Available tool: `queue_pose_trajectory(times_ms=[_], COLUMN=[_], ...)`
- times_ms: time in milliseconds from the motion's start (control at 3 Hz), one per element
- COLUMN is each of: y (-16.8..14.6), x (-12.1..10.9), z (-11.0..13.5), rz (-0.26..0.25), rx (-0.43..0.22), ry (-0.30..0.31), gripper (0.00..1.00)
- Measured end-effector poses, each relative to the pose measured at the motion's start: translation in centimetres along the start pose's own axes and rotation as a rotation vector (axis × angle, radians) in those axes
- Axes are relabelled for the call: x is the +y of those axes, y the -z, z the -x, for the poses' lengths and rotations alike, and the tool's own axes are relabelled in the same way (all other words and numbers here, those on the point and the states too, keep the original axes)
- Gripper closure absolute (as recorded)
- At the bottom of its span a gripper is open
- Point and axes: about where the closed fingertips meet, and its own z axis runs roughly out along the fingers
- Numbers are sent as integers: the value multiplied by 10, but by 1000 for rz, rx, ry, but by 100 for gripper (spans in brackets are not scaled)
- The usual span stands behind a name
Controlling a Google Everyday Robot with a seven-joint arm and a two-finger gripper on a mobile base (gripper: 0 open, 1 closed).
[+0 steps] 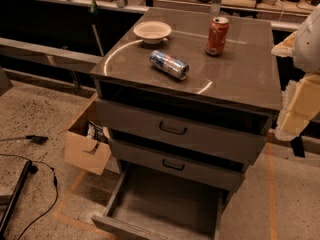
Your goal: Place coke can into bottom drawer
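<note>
The coke can (pixel 217 35) is red with a silver top and stands upright at the back right of the cabinet top (pixel 235 79). The bottom drawer (pixel 165 204) is pulled open at the foot of the cabinet, and its flat grey floor is bare. My gripper (pixel 292 119) is at the right edge of the view, beside the cabinet's right side. It hangs above the level of the top, well apart from the can, and holds nothing that I can see.
A blue-and-silver can (pixel 170 64) lies on its side mid-top. A white bowl (pixel 152 31) sits at the back left. The two upper drawers with black handles (pixel 173 129) are closed. An open cardboard box (pixel 87 144) stands left of the cabinet. Cables (pixel 30 169) lie on the floor.
</note>
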Motion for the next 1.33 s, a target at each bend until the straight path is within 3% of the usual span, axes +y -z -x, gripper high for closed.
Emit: queue_pose_trajectory(times_ms=[333, 667, 1000, 1333], y=[0, -6, -16, -26], x=[0, -15, -63, -129], z=[0, -3, -13, -21], rz=[0, -40, -141, -246], rx=[0, -48, -194, -408], ry=[0, -33, -140, -281], gripper=[0, 0, 0, 0])
